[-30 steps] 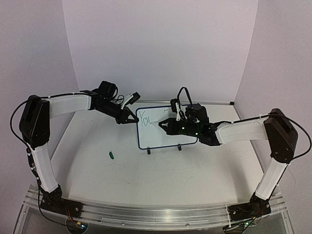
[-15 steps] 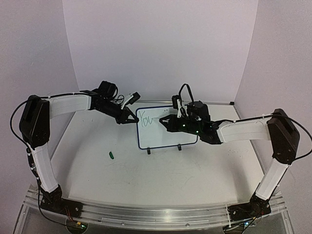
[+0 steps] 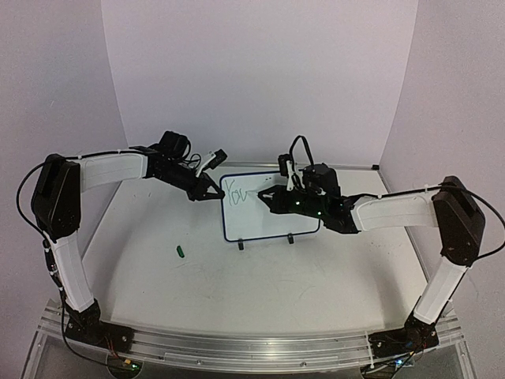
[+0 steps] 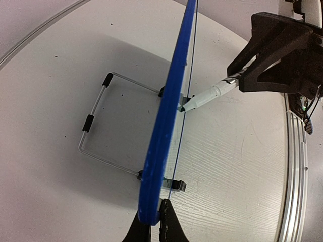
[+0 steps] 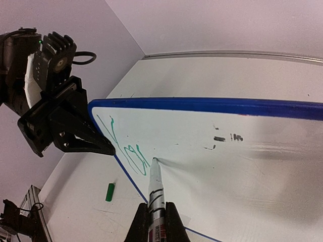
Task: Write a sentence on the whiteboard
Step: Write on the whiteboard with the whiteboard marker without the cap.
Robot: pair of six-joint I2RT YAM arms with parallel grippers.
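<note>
The whiteboard (image 3: pixel 272 217) stands upright on two clip feet at the table's middle; in the left wrist view only its blue edge (image 4: pixel 169 116) shows. My left gripper (image 3: pixel 214 194) is shut on its left rim, jaws pinching the frame (image 4: pixel 154 222). My right gripper (image 3: pixel 274 199) is shut on a white marker (image 5: pixel 156 189). The marker's tip (image 4: pixel 184 106) rests against the board face. Of the sentence, green strokes reading about "You" (image 5: pixel 126 151) sit at the board's upper left, just left of the tip.
A green marker cap (image 3: pixel 181 252) lies on the table left of the board, also in the right wrist view (image 5: pixel 109 192). A wire stand (image 4: pixel 96 131) props the board from behind. Purple walls close the back and sides.
My right gripper has carried the marker up and slightly right across the board from a second ago, then held still. The left gripper and the board have not moved.
</note>
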